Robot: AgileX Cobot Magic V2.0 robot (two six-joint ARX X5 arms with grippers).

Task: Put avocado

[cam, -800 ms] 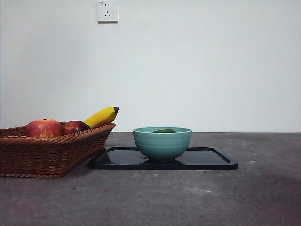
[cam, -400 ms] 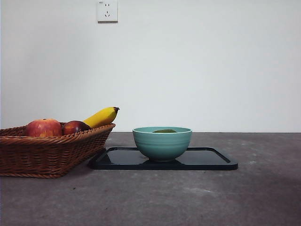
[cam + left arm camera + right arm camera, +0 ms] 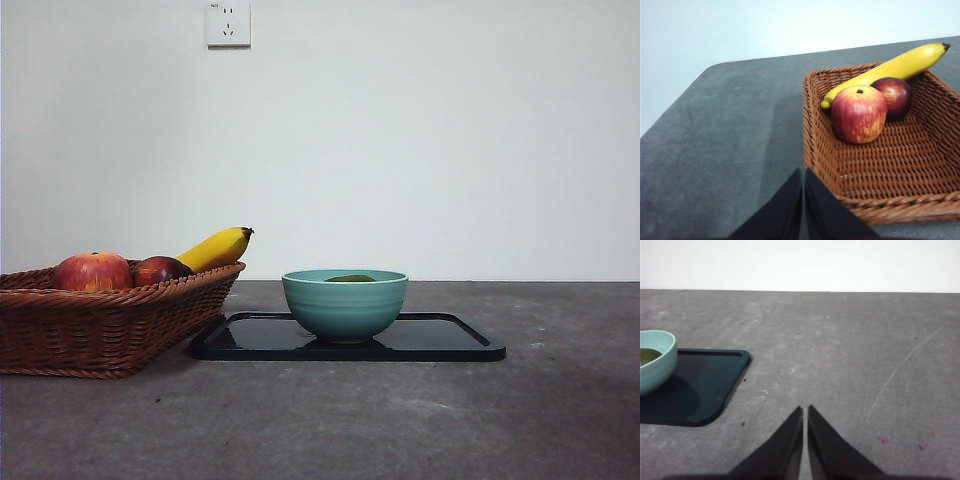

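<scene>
The avocado lies inside the teal bowl; only its dull green top shows above the rim. It also shows in the right wrist view inside the bowl. The bowl stands on a black tray. My left gripper is shut and empty, beside the wicker basket's near corner. My right gripper is shut and empty over bare table, to the side of the tray. Neither gripper shows in the front view.
The wicker basket stands at the left and touches the tray's end. It holds a red apple, a dark red-brown round fruit and a banana. A wall socket is on the back wall.
</scene>
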